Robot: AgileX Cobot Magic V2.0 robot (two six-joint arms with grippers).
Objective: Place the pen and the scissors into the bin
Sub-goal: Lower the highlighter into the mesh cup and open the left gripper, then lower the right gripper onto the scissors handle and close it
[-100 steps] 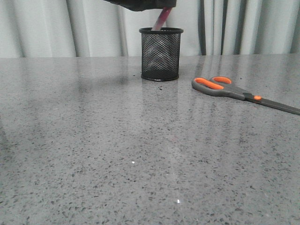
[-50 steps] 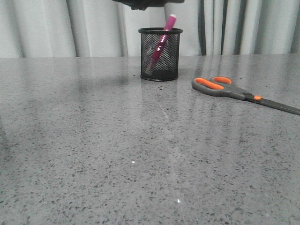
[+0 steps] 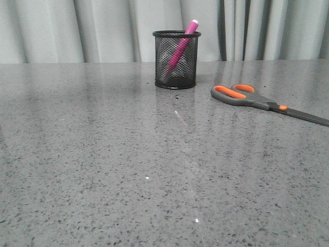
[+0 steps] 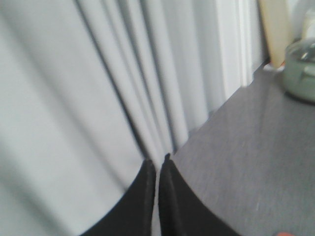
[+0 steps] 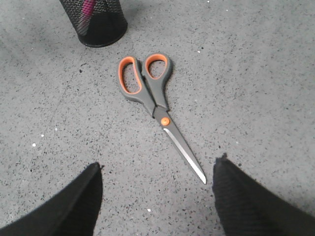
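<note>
Now pen (image 3: 180, 49) leaning in bin (image 3: 176, 62); scissors (image 5: 153, 101) flat, apart.

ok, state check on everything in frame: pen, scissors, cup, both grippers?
pen: in the cup, leaning, capped end sticking out above the rim.
scissors: closed, lying flat on the table, outside the cup.
cup: upright on the table, holds only the pen.
left gripper: shut, empty, pointed at the curtain.
right gripper: open, empty, above the scissors.
</note>
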